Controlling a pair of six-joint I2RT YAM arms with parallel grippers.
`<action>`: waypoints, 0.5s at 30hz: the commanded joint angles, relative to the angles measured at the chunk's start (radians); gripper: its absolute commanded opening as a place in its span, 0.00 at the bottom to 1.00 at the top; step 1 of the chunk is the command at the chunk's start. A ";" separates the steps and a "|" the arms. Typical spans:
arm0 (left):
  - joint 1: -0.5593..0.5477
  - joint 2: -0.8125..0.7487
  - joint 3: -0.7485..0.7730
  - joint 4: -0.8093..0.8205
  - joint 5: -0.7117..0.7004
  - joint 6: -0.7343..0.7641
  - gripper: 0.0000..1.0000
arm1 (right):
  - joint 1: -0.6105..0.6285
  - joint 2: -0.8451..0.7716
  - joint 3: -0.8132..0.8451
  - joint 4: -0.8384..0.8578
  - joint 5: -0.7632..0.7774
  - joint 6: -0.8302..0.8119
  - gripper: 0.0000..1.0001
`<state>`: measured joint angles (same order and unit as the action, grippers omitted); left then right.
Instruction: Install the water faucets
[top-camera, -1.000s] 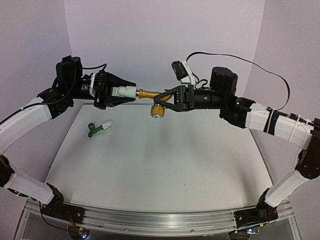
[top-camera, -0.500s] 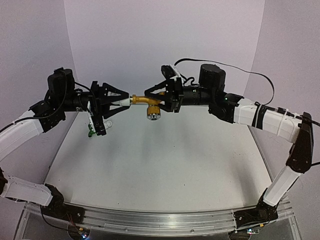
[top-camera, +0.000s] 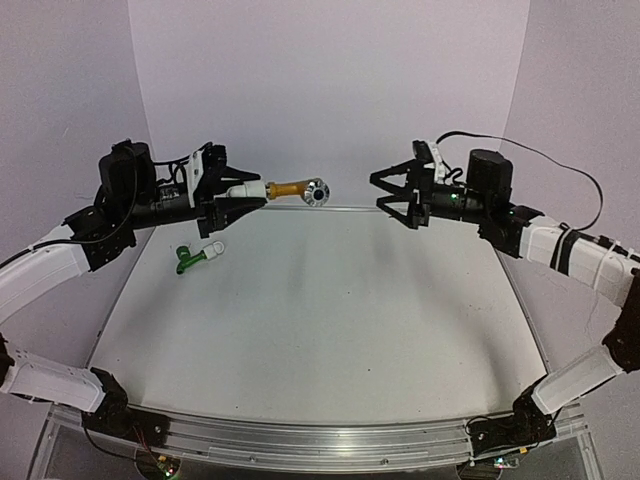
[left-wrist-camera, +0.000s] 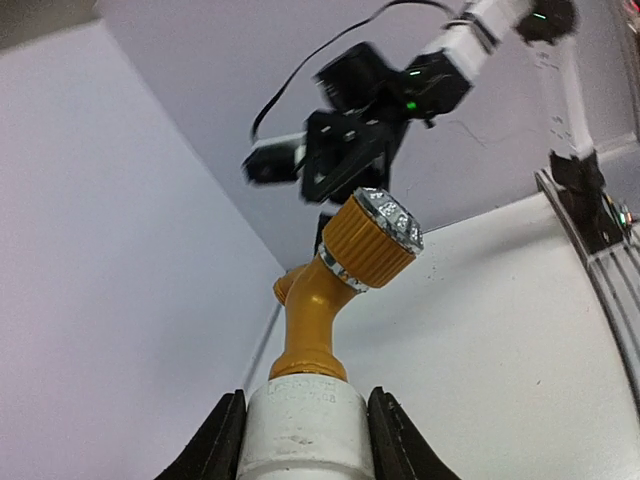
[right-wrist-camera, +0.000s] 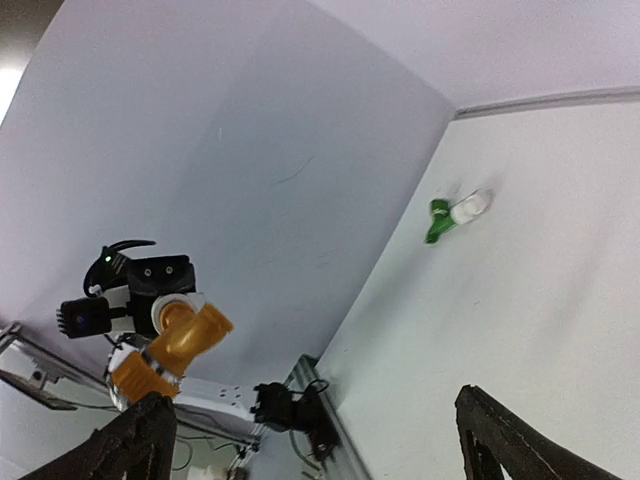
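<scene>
Yellow-gold faucet (top-camera: 288, 188) is up in the air at far left of centre, roughly level, with its knob (top-camera: 318, 193) at the right end. Its other end sits in a white pipe fitting (top-camera: 245, 190). Left claw (top-camera: 232, 192) pinches that fitting, not the faucet body. In the left wrist view the fitting is clamped between both fingers (left-wrist-camera: 215, 450) and the faucet sticks out past it, knob furthest out.

Green faucet (top-camera: 186, 262) lies on the table (top-camera: 320, 340) at far left, below the left claw. A second white fitting (top-camera: 212, 249) touches its right end. No claw touches either one.

Right claw (top-camera: 380, 192) hangs at far right of centre, spread wide and empty. It faces the knob and is well apart from it.
</scene>
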<state>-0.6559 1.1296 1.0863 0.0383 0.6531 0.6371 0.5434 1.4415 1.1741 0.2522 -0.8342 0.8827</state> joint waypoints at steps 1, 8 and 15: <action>0.001 0.031 0.043 0.078 -0.263 -0.592 0.00 | -0.061 -0.118 -0.048 -0.106 0.100 -0.311 0.98; 0.003 0.073 0.050 0.066 -0.341 -1.324 0.00 | -0.062 -0.208 -0.119 -0.212 0.464 -0.842 0.98; 0.006 0.012 0.025 0.057 -0.482 -1.739 0.00 | -0.062 -0.178 -0.093 -0.200 0.434 -1.129 0.98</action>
<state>-0.6537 1.2139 1.0863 0.0403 0.3008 -0.7409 0.4805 1.2553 1.0618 0.0362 -0.4215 0.0009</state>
